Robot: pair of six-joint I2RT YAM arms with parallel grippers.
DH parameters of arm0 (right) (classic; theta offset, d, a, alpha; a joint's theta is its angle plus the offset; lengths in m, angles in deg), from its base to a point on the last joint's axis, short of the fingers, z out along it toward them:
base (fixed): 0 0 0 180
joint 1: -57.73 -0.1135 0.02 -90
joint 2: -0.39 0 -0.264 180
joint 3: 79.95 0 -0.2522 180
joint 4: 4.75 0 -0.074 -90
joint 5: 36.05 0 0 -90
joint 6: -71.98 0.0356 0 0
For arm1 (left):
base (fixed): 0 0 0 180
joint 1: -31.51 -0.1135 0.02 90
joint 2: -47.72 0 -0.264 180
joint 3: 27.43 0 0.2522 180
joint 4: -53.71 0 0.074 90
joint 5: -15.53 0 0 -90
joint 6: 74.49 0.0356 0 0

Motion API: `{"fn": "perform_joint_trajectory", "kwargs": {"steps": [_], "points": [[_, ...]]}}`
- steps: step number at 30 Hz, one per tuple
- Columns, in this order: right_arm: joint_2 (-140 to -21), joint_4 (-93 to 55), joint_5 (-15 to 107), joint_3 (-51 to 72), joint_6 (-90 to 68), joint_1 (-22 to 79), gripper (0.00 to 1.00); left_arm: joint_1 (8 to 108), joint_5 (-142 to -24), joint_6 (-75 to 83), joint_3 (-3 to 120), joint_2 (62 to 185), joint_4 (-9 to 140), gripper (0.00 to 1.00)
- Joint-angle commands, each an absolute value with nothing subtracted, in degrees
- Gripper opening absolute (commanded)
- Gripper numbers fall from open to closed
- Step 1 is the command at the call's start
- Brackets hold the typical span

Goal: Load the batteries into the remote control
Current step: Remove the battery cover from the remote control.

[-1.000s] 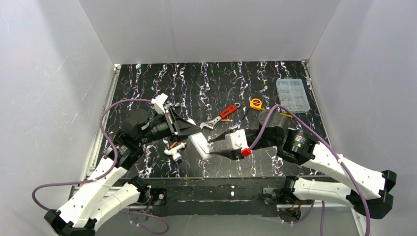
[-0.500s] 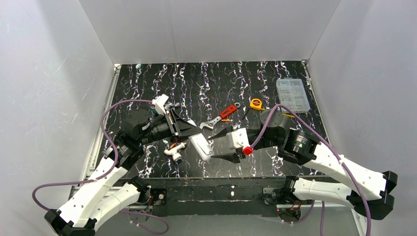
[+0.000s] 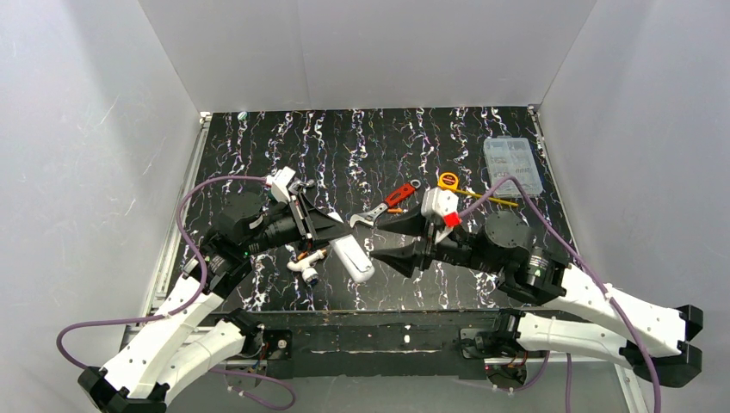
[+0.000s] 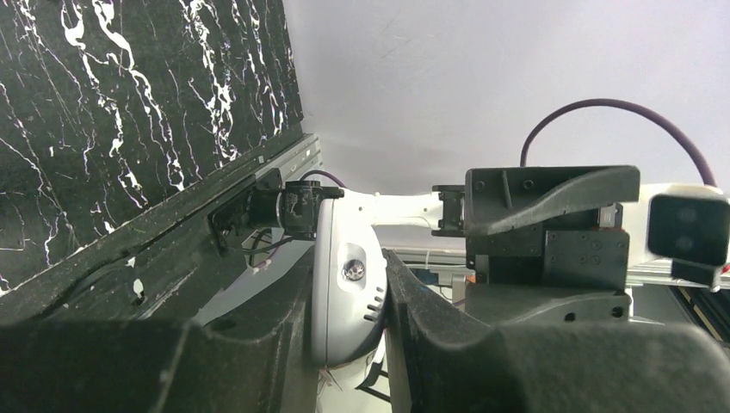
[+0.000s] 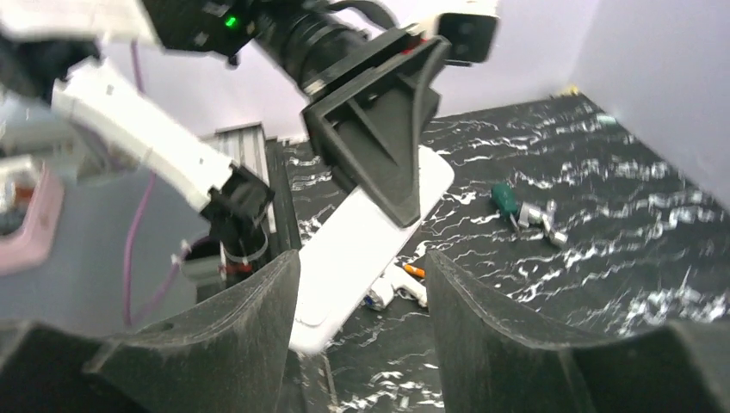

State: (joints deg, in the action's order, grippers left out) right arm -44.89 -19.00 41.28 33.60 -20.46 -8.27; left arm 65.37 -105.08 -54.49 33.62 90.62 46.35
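The left pincer (image 3: 338,229) is clamped tight on the remote control (image 3: 354,258), one black finger on each broad face. It holds the white handset tilted over the middle of the black marbled bench (image 3: 344,146), free end toward the near edge. The right pincer (image 3: 384,241) faces it from the right with its jaws spread wide and nothing between them. Its tips are just beside the remote's free end and apart from it in the top view.

Under the left pincer, just left of the remote, lies a white tube-shaped tool (image 3: 307,267), with one of the batteries (image 5: 414,271), an orange cell, touching or nearly touching it. A red-handled wrench (image 3: 389,202) lies just beyond the right pincer's upper finger. Farther right are a yellow tape measure (image 3: 448,181) with some blade pulled out and, near the right wall, a clear compartment box (image 3: 512,165). A small green-handled piece (image 5: 505,200) with a metal end lies well apart toward the far side.

The remote's edge in the left wrist view shows a round dot and short slots. Any marking on the tape measure is too small to read.
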Motion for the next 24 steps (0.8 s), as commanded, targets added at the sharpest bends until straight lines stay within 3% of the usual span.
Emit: {"fn": "perform_joint_trajectory", "kwargs": {"steps": [1, 5, 8, 13, 24], "points": [[-45.8, -19.1, 71.4, 28.6, -2.9, -15.4, 0.63, 65.4, -106.2, -54.0, 33.2, 90.0, 42.8, 0.00], [-50.6, -31.9, 81.6, 20.1, 4.9, -20.6, 0.69, 65.4, -106.0, -53.8, 33.5, 90.2, 43.1, 0.00], [-54.0, -40.9, 82.5, 15.0, 10.8, -21.3, 0.78, 65.4, -106.1, -53.8, 34.2, 90.5, 43.2, 0.00], [-60.1, -56.1, 80.4, 6.3, 17.4, -21.4, 0.82, 65.4, -106.0, -53.5, 34.5, 90.4, 43.4, 0.00], [-66.4, -61.5, 72.7, 2.1, 17.2, -21.4, 0.82, 65.4, -106.2, -53.5, 34.9, 90.4, 44.1, 0.00]]}}
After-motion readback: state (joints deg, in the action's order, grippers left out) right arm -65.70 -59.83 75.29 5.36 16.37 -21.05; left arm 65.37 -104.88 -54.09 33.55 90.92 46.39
